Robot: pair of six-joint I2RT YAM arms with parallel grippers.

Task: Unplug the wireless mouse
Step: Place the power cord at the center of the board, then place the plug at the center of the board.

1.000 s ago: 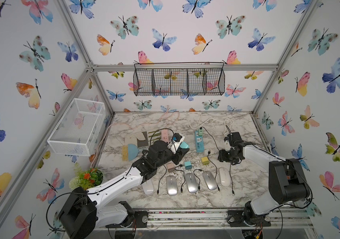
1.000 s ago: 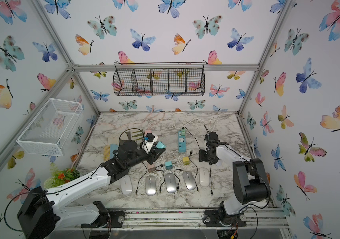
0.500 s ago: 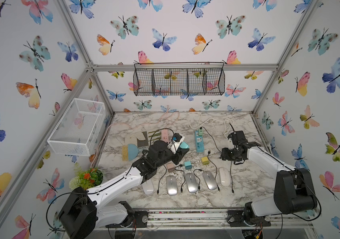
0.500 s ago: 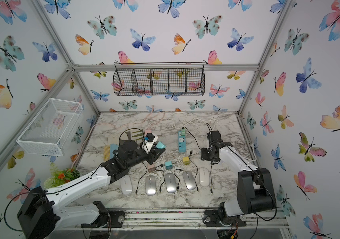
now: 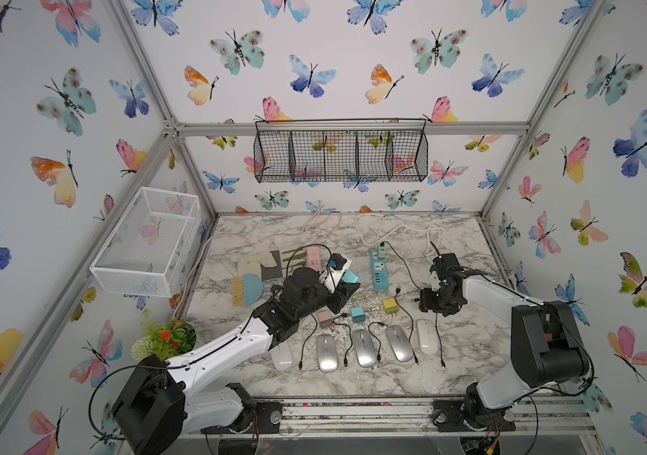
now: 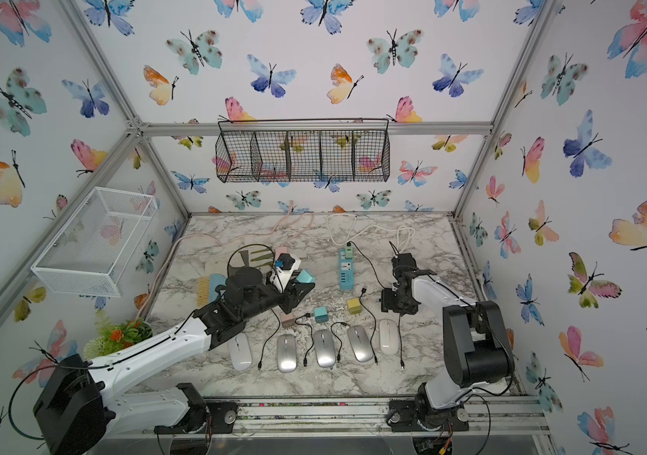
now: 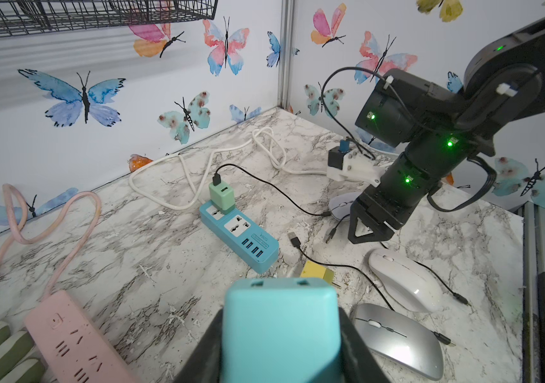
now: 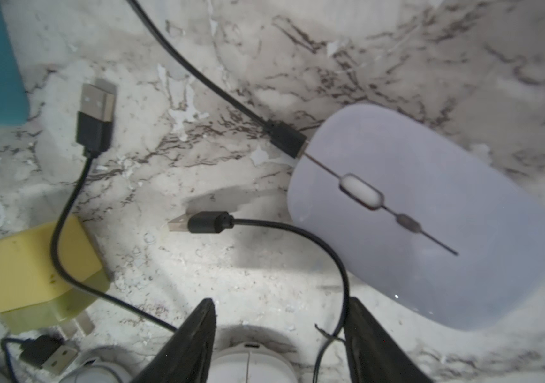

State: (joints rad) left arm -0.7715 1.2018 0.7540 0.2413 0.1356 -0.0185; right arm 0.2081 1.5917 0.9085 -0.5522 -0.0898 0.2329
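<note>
The wireless mouse (image 8: 430, 215) is pale lilac and lies on the marble with a black cable plug (image 8: 286, 137) in its front end. That cable runs back to a green adapter (image 7: 221, 195) on the blue power strip (image 7: 241, 238). My right gripper (image 8: 281, 300) hangs open just above the table beside the mouse, touching neither mouse nor plug. A loose USB cable (image 8: 340, 272) passes by one finger. In both top views my right arm (image 5: 483, 291) hides this mouse. My left gripper (image 7: 281, 335) is shut on a teal adapter (image 5: 350, 277), held above the table.
Several more mice lie in a row at the front, the nearest white one (image 5: 426, 335) just below my right gripper (image 5: 432, 307). Around them lie a yellow adapter (image 8: 32, 268), loose USB plugs (image 8: 97, 109), a pink power strip (image 7: 75, 345) and white and pink cords at the back.
My right wrist lifted and shifted slightly back, then came down again beside the mouse with its jaws still open. The left arm has stayed still with the teal adapter.
</note>
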